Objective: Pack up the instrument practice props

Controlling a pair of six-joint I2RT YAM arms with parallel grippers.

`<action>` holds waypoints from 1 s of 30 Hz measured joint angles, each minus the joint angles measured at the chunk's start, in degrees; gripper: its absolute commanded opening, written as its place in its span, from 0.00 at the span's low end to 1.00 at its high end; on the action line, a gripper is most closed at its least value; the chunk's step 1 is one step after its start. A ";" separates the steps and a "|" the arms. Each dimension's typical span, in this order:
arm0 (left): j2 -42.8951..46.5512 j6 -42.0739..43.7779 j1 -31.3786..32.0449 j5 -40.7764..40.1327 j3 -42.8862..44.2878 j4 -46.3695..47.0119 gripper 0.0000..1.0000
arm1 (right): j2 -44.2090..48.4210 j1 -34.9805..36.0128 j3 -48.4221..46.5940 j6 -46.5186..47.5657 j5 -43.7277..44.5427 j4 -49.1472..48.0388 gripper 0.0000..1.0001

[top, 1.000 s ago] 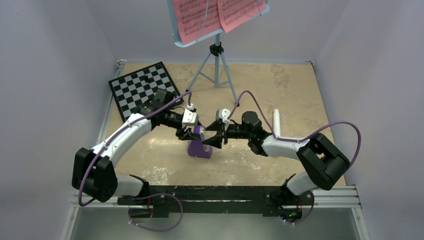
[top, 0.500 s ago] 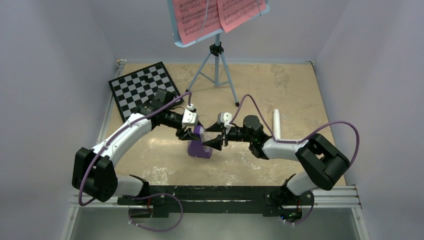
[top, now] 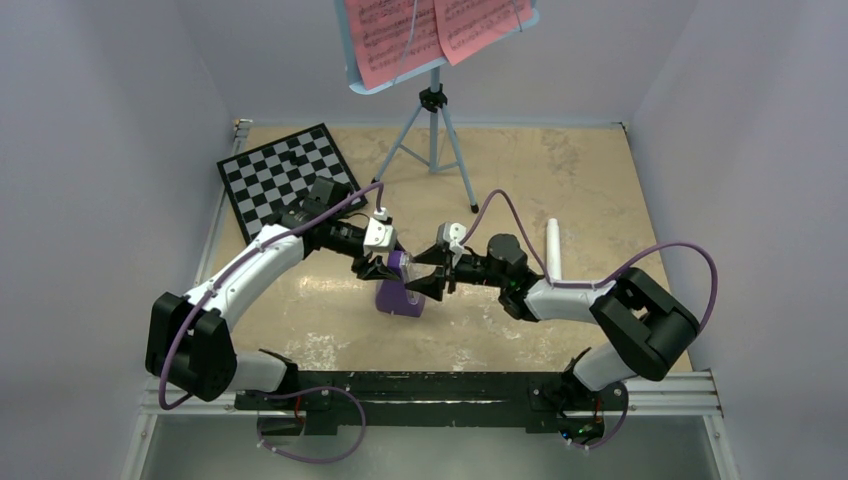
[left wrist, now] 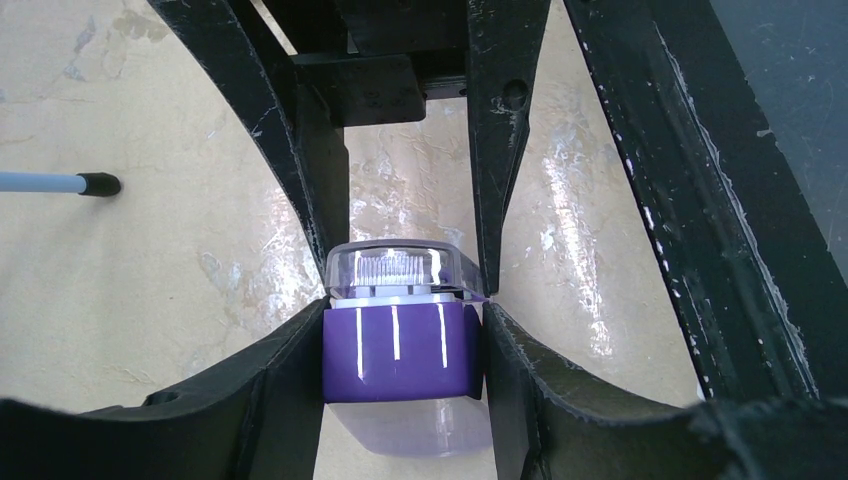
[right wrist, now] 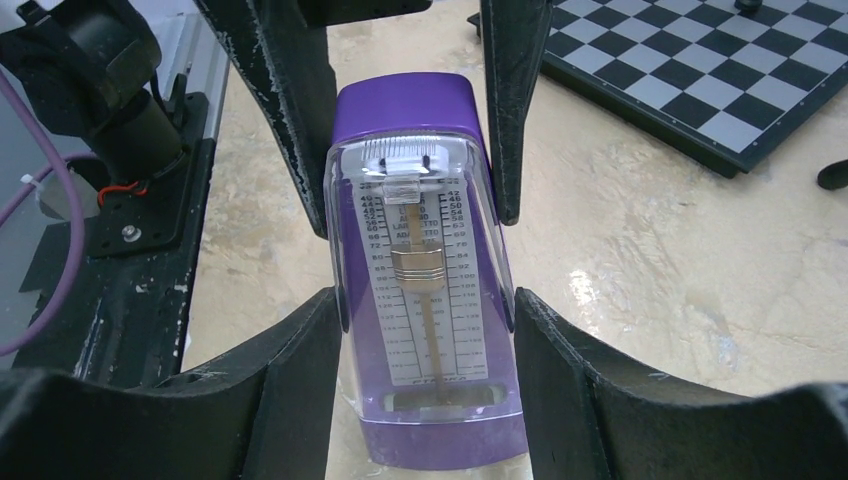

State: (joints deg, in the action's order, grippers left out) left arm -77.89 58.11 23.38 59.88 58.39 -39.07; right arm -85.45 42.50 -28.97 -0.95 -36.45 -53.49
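Both grippers meet at the purple metronome [top: 400,298], which stands upright near the middle of the table [top: 560,180]. The left gripper [left wrist: 405,320] clamps its purple body. The right gripper [right wrist: 425,300] has its fingers against the sides of the clear cover [right wrist: 455,340], seemingly gripping too.

Both arms bent inward, wrists facing; left pincer [top: 381,268] and right pincer [top: 431,283] each clasp the metronome [top: 399,299] from opposite sides.

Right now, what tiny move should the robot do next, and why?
Probably let go of the metronome: the left fingers and right fingers both seem to pinch its sides, its clear cover is on, and it stands on the table.
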 measured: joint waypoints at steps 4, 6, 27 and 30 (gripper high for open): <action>-0.31 0.00 -0.09 0.22 0.22 -0.07 0.00 | 0.00 0.15 -0.66 -0.13 0.35 1.36 0.00; -0.63 0.00 -0.11 0.28 0.52 -0.42 0.00 | -0.04 0.15 -0.87 0.37 0.17 1.75 0.00; -2.23 1.03 -1.31 -0.48 3.28 -4.07 0.00 | -1.92 0.94 -11.28 5.27 -0.63 19.67 0.00; -2.08 0.96 -1.51 -0.94 3.26 -3.89 0.19 | -1.92 1.40 -13.20 6.36 0.35 23.71 0.00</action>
State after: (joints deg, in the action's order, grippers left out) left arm -79.96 59.07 21.87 58.94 61.65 -42.96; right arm -87.37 43.90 -42.17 5.41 -36.10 -29.78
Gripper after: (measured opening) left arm 0.568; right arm 0.593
